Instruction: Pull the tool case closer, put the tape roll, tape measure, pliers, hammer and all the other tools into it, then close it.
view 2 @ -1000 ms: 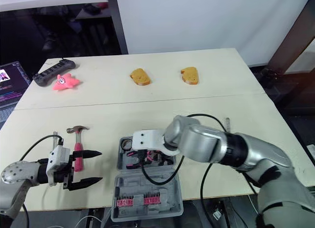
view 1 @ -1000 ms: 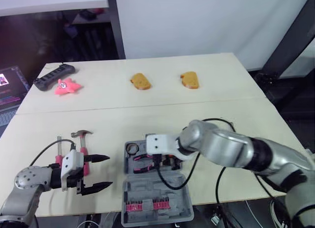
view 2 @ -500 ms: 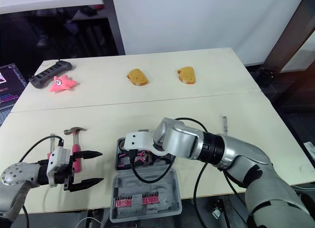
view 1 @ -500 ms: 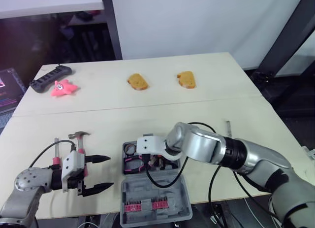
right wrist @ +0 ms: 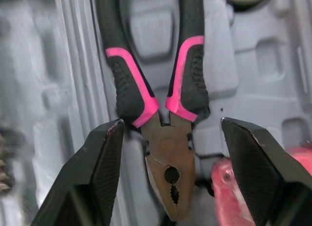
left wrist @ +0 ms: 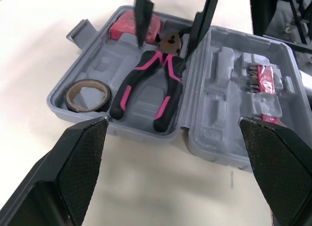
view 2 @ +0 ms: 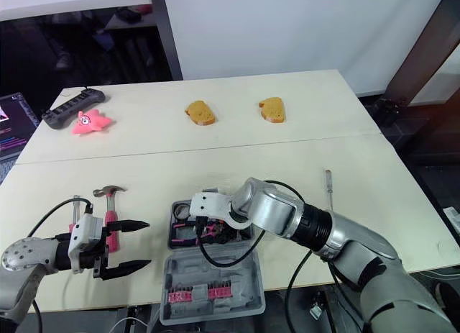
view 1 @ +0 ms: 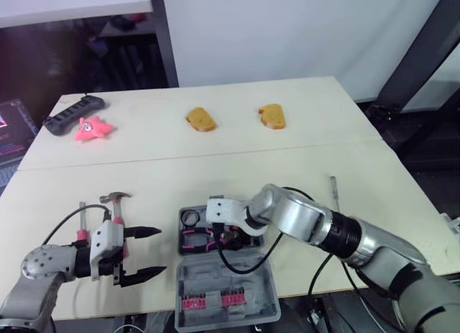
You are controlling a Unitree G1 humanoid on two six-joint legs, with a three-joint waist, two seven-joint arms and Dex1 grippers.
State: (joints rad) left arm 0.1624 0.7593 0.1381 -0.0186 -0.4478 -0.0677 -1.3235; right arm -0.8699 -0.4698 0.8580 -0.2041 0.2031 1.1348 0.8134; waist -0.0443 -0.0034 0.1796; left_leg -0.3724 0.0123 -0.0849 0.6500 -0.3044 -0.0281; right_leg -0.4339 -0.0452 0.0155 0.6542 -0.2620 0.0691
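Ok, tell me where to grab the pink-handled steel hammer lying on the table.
Take the pink-handled hammer by its handle, just below the steel head. Come from above with the left gripper, fingers straddling the handle crosswise. It lies flat, head away from the robot, and a pink-handled screwdriver lies close alongside, so a side approach looks crowded.

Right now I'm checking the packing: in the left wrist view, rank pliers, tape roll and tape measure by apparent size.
Largest: pliers
tape roll
tape measure, though farther and partly behind the right end effector, so that last pair is unsure.
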